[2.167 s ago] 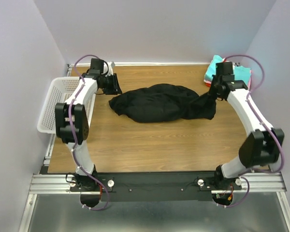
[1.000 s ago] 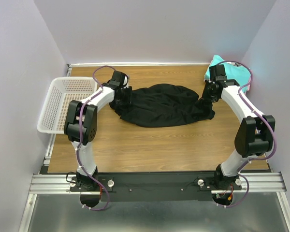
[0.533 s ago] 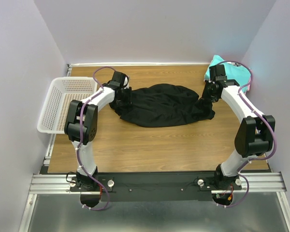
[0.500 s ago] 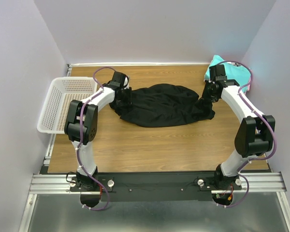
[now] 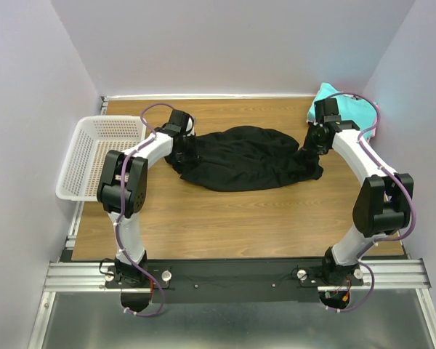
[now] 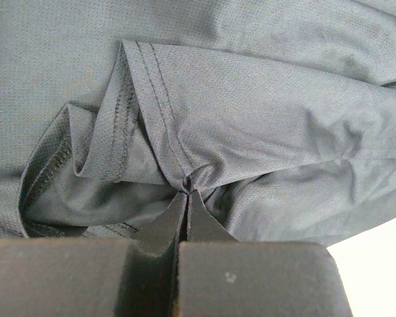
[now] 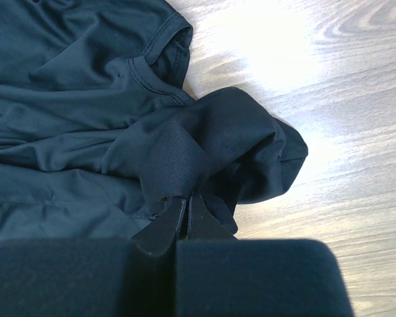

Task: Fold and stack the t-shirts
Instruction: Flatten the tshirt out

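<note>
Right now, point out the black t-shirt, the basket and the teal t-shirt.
black t-shirt (image 5: 240, 156), top view, middle of body
basket (image 5: 91, 156), top view, bare floor
teal t-shirt (image 5: 357, 110), top view, top fold

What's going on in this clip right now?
Both arms are working on the black t-shirt, which lies crumpled in the middle of the wooden table, not yet spread or folded. The left pincer is shut on a hemmed fold at the shirt's left end, and the right pincer is shut on a bunched bit at its right end. A teal t-shirt lies at the far right corner, and a white lattice basket sits at the table's left edge.
</note>
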{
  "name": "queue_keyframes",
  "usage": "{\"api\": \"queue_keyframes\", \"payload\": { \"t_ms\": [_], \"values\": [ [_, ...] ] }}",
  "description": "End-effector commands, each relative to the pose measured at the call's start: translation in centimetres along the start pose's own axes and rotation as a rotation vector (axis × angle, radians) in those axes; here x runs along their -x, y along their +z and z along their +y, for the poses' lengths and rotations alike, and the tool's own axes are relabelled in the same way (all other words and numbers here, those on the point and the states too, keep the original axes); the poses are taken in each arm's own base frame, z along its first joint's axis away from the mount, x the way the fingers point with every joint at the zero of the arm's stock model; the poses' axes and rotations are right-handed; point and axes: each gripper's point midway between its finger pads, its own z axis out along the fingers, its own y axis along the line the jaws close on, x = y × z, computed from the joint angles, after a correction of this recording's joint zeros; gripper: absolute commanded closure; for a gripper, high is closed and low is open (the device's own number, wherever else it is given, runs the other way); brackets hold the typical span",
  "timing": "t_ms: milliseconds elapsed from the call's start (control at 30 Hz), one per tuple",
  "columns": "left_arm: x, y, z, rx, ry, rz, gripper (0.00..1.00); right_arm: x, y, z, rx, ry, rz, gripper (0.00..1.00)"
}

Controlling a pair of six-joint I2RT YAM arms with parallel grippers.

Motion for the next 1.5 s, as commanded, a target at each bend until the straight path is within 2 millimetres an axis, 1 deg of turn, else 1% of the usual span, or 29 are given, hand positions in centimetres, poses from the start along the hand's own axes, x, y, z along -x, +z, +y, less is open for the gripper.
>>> {"api": "queue_keyframes", "payload": {
  "t_ms": [0,100,267,333,367,433,467,500,533,600,633,700,733,767,833,867,900,933,1000,1033,1067,1100,1133,1233,1267,1300,1333,1367,1467],
  "values": [
    [1.4,-0.9,-0.7,-0.006,0.017,-0.04,1.0,0.4,-0.9,-0.1,0.008,0.01,-0.026,1.0],
    [4.0,-2.9,-1.6,0.002,0.025,-0.111,1.0,1.5,-1.6,0.1,0.01,0.01,-0.059,1.0],
    [12.2,-8.4,-3.6,-0.038,0.031,-0.296,1.0,4.9,-2.8,-0.2,-0.024,-0.028,-0.145,1.0],
    [14.6,-10.1,-3.6,-0.045,0.029,-0.342,1.0,7.4,-3.9,-0.1,-0.035,-0.042,-0.204,1.0],
    [17.4,-11.8,-3.7,-0.071,0.027,-0.401,1.0,8.0,-3.6,-0.3,-0.052,-0.049,-0.209,1.0],
    [19.9,-13.4,-3.6,-0.103,0.018,-0.455,1.0,11.1,-5.0,0.2,-0.044,-0.059,-0.283,1.0],
    [22.3,-15.0,-3.3,-0.14,0.018,-0.51,1.0,12.5,-5.6,0.5,-0.04,-0.059,-0.313,1.0],
    [23.5,-16.0,-3.4,-0.17,0.023,-0.537,1.0,13.5,-5.2,0.5,-0.053,-0.06,-0.324,1.0],
    [25.5,-17.9,-4.6,-0.237,0.055,-0.588,1.0,16.5,-7.3,0.9,-0.049,-0.053,-0.402,1.0],
    [27.7,-20.7,-4.3,-0.28,0.071,-0.662,1.0,18.9,-8.1,1.3,-0.048,-0.045,-0.456,1.0],
    [29.0,-23.3,-5.3,-0.33,0.098,-0.726,1.0,21.8,-11.1,1.8,-0.028,-0.027,-0.551,0.99],
    [30.0,-26.8,-5.2,-0.36,0.122,-0.814,1.0,24.0,-13.6,2.4,0.001,-0.011,-0.626,1.0],
    [30.3,-27.3,-5.3,-0.388,0.145,-0.853,1.0,24.7,-14.6,2.7,0.019,-0.006,-0.653,1.0],
    [29.8,-30.7,-6.6,-0.412,0.188,-0.918,1.0,25.2,-15.7,3.1,0.045,-0.004,-0.677,1.0],
    [28.5,-32.9,-6.0,-0.409,0.227,-0.986,1.0,25.9,-19.0,3.9,0.105,-0.009,-0.74,1.0],
    [27.8,-32.8,-5.8,-0.404,0.235,-0.987,1.0,25.6,-19.4,4.1,0.119,-0.018,-0.743,1.0],
    [26.1,-30.0,-4.6,-0.39,0.224,-0.927,1.0,24.5,-20.3,3.8,0.129,-0.024,-0.741,1.0],
    [24.6,-30.4,-4.8,-0.39,0.23,-0.917,1.0,23.4,-19.7,3.7,0.135,-0.029,-0.715,1.0],
    [21.4,-27.5,-3.7,-0.385,0.2,-0.829,1.0,20.9,-19.0,3.2,0.136,-0.033,-0.666,1.0],
    [19.6,-25.9,-3.0,-0.378,0.185,-0.785,1.0,17.1,-14.8,2.4,0.106,-0.031,-0.54,1.0],
    [15.8,-23.0,-1.8,-0.361,0.141,-0.702,1.0,15.5,-15.9,1.6,0.097,-0.016,-0.54,1.0],
    [13.8,-21.6,-1.2,-0.347,0.124,-0.665,1.0,13.1,-14.5,0.9,0.081,0.014,-0.482,1.0],
    [10.0,-19.2,0.1,-0.317,0.086,-0.594,1.0,9.1,-13.0,-0.2,0.06,0.023,-0.391,1.0],
    [4.3,-15.9,2.2,-0.268,0.011,-0.484,1.0,1.6,-10.5,-1.3,0.046,0.07,-0.182,0.99],
    [1.0,-14.1,3.2,-0.251,-0.03,-0.414,1.0,-2.0,-9.0,-2.2,0.014,0.076,-0.082,0.86],
    [-0.7,-13.2,3.7,-0.24,-0.05,-0.368,1.0,-4.4,-9.0,-2.7,0.0,0.091,-0.007,0.75],
    [-3.0,-12.0,4.4,-0.23,-0.073,-0.314,1.0,-6.0,-8.7,-3.0,-0.009,0.09,0.039,0.52],
    [-4.2,-11.5,4.5,-0.232,-0.079,-0.283,1.0,-7.7,-8.4,-3.3,-0.016,0.093,0.085,0.41],
    [-7.0,-10.2,5.1,-0.232,-0.086,-0.203,1.0,-9.2,-8.0,-4.0,-0.038,0.094,0.12,0.21]
  ]
}}
